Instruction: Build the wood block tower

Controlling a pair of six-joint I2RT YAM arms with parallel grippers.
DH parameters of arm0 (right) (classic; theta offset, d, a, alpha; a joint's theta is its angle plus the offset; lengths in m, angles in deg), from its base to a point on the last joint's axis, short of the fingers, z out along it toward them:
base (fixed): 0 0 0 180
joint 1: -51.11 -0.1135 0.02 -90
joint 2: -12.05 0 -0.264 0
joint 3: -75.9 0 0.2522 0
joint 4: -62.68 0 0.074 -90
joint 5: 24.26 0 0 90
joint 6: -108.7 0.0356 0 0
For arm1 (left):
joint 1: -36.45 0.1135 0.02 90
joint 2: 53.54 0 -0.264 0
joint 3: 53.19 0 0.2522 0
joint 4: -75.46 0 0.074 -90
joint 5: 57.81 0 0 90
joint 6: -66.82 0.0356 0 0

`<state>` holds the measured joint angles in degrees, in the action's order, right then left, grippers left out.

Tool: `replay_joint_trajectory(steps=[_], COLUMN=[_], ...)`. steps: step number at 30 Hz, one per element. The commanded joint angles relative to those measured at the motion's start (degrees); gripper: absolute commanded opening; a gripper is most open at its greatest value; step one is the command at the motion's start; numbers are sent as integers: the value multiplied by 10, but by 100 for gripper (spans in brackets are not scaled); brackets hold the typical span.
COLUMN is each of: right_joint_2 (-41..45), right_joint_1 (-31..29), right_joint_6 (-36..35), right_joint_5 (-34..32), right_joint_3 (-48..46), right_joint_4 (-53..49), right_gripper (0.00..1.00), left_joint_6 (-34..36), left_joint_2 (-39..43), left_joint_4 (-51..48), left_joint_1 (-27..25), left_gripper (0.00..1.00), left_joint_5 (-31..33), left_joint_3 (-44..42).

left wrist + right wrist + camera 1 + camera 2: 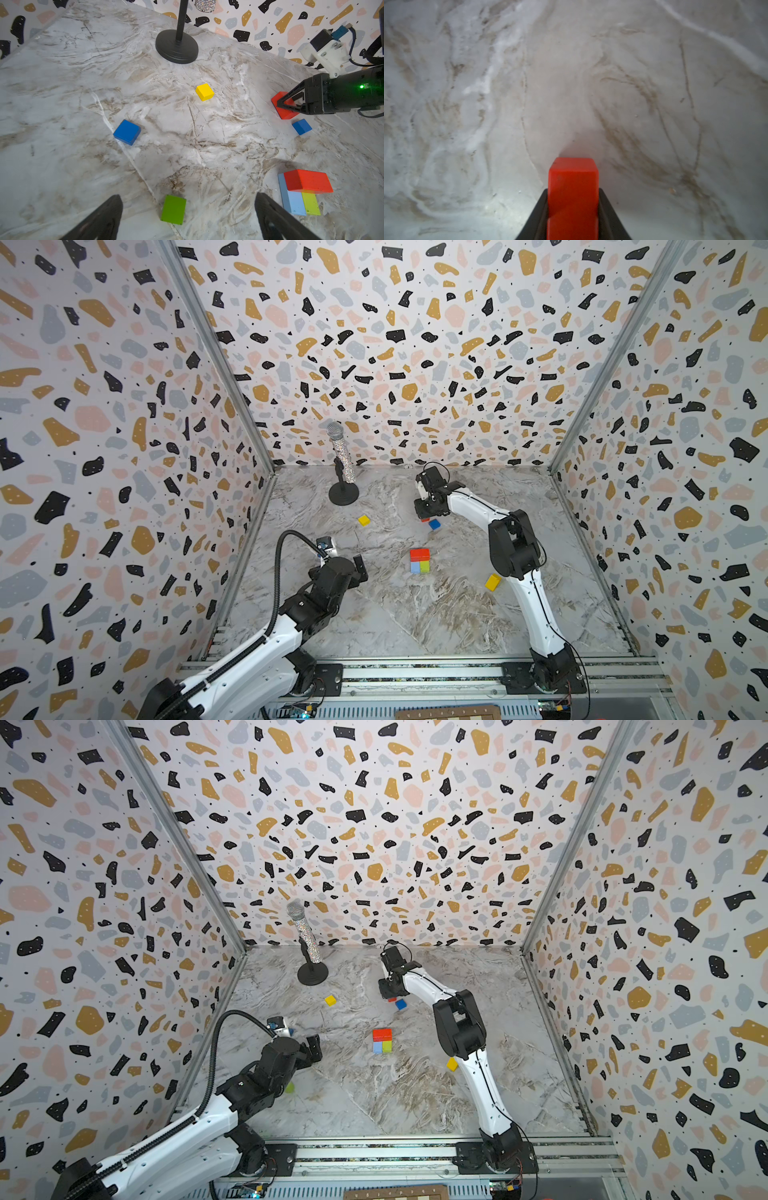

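In both top views the right claw (428,514) is down at the desk (415,626). A sliver of a red block (424,520) shows under it and a blue cube (434,524) lies just beside it. The tower (419,560), a red brick laid across a light-blue and a lime one, stands on the robot's side of that claw, well apart from it and roughly between the two claws. The left claw (356,570) hangs above the desk, spread wide and holding nothing. A yellow cube (364,520) lies between the right claw and the microphone stand (343,493).

In the left wrist view the left claw's fingers (99,218) stand far apart, and a green brick (173,209) lies on the desk between them. A blue block (127,132) lies farther ahead. The right claw (283,105) straddles the red block (287,114), which rests on the desk.

In the right wrist view both fingers (542,207) sit tight against the sides of the red block (573,182), closed onto it.
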<state>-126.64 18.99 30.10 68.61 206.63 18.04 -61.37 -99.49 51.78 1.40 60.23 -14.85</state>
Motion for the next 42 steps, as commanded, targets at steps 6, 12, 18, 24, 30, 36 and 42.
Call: replay_joint_trajectory(steps=[6,12,18,24,30,36,42], right_joint_2=[67,75,81,88,95,93,122], right_joint_1=[-75,-112,-135,-142,-151,-159,-158], right_joint_6=[-92,-162,-227,-269,-306,-316,-310], right_joint_5=[74,106,106,82,83,63,61], right_joint_3=[0,-1,-20,-48,-75,-82,-88], right_joint_4=[-3,-17,-31,-37,-37,-34,-21], right_gripper=[16,16,24,24,24,49,65], left_joint_6=[2,-9,-22,-30,-35,-31,-24], left_joint_2=[68,97,95,102,104,92,77], left_joint_4=[-77,-103,-118,-121,-121,-130,-130], left_joint_1=[2,2,2,2,2,2,2], left_gripper=[100,100,100,100,100,100,100], left_joint_5=[29,11,3,1,0,-6,-6], left_joint_3=[58,68,70,68,61,67,75])
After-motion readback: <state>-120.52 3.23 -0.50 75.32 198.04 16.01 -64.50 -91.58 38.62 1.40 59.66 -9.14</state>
